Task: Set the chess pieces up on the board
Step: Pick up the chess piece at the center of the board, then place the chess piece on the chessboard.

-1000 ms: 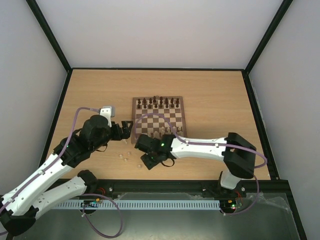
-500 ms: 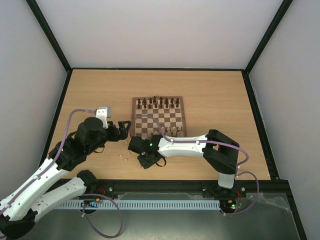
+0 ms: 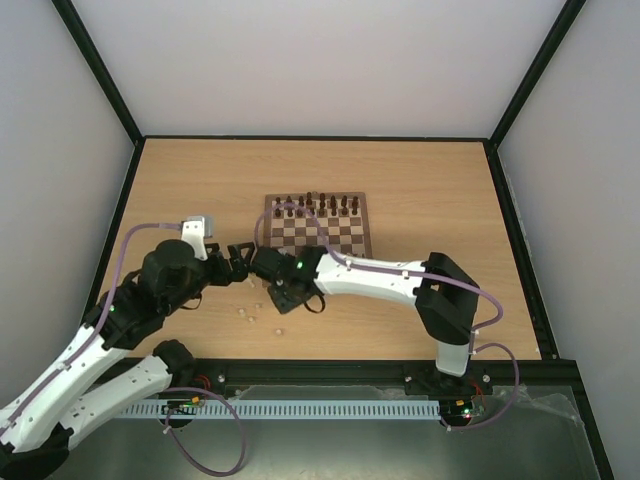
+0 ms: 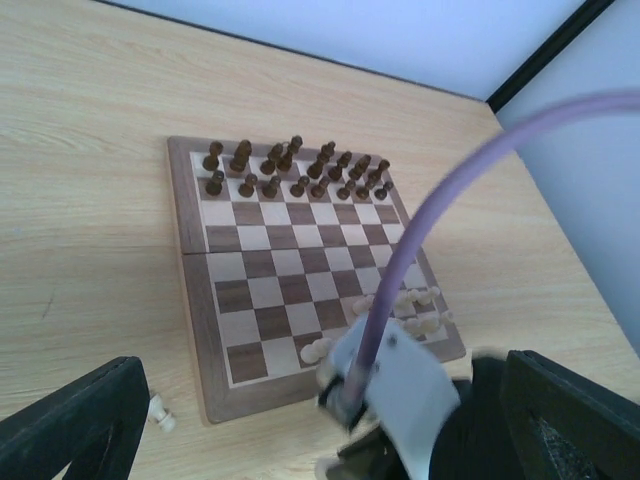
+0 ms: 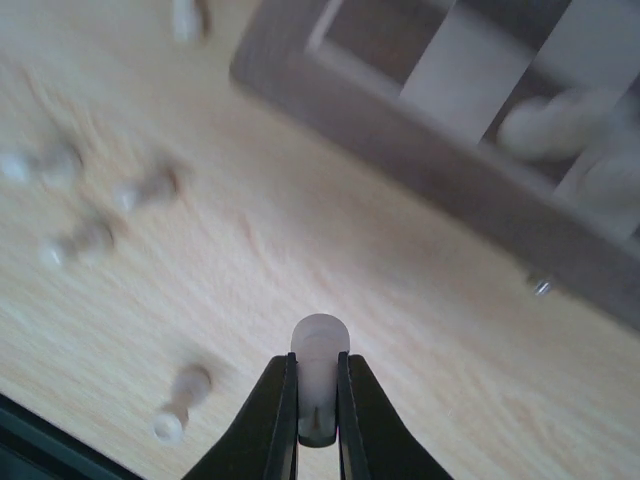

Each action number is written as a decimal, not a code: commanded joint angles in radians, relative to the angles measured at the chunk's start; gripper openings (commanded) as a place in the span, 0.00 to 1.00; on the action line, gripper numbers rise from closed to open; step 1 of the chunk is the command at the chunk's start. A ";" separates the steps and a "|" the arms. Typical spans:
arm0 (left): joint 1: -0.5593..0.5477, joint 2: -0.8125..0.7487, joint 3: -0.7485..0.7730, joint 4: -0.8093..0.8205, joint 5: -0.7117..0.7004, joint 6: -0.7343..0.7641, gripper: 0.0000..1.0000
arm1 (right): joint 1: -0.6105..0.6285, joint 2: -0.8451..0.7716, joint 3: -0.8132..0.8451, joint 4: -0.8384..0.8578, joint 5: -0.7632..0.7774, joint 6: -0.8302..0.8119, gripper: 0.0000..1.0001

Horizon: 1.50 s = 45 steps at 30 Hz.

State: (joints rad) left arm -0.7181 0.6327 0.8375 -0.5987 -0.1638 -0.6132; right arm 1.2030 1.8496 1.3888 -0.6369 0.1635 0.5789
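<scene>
Over the table point(image 5: 470, 400), right end effector point(image 5: 316, 368) pinches pale pawn point(image 5: 320, 336).

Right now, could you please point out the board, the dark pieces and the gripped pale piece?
board point(image 4: 300, 262): left wrist view, centre square.
dark pieces point(image 4: 290, 155): left wrist view, back-row piece.
gripped pale piece point(image 5: 320, 345): right wrist view, rounded head.

The purple cable point(image 4: 415, 235) and the right arm point(image 4: 400, 385) are covering part of the near edge of the board point(image 4: 262, 292) in the left wrist view. The right wrist view is blurring the loose pale pieces point(image 5: 85, 240) on the desk point(image 5: 450, 380).
</scene>
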 commanded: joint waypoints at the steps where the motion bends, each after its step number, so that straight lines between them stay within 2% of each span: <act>1: 0.007 -0.055 0.051 -0.034 -0.037 -0.005 0.99 | -0.077 0.040 0.139 -0.124 0.040 -0.050 0.02; 8: 0.008 -0.083 0.063 -0.061 -0.052 -0.013 0.99 | -0.144 0.167 0.335 -0.186 0.028 -0.103 0.01; 14: 0.007 -0.104 0.073 -0.073 -0.061 -0.020 0.99 | -0.168 0.255 0.407 -0.219 0.050 -0.118 0.01; 25: 0.008 -0.110 0.075 -0.072 -0.061 -0.024 0.99 | -0.191 0.289 0.393 -0.215 0.075 -0.123 0.02; 45: 0.008 -0.073 0.065 -0.052 -0.050 -0.024 0.99 | -0.204 0.270 0.336 -0.147 -0.013 -0.151 0.02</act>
State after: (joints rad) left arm -0.7166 0.5533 0.8860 -0.6643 -0.2134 -0.6365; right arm 1.0012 2.1315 1.7561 -0.7582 0.1844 0.4454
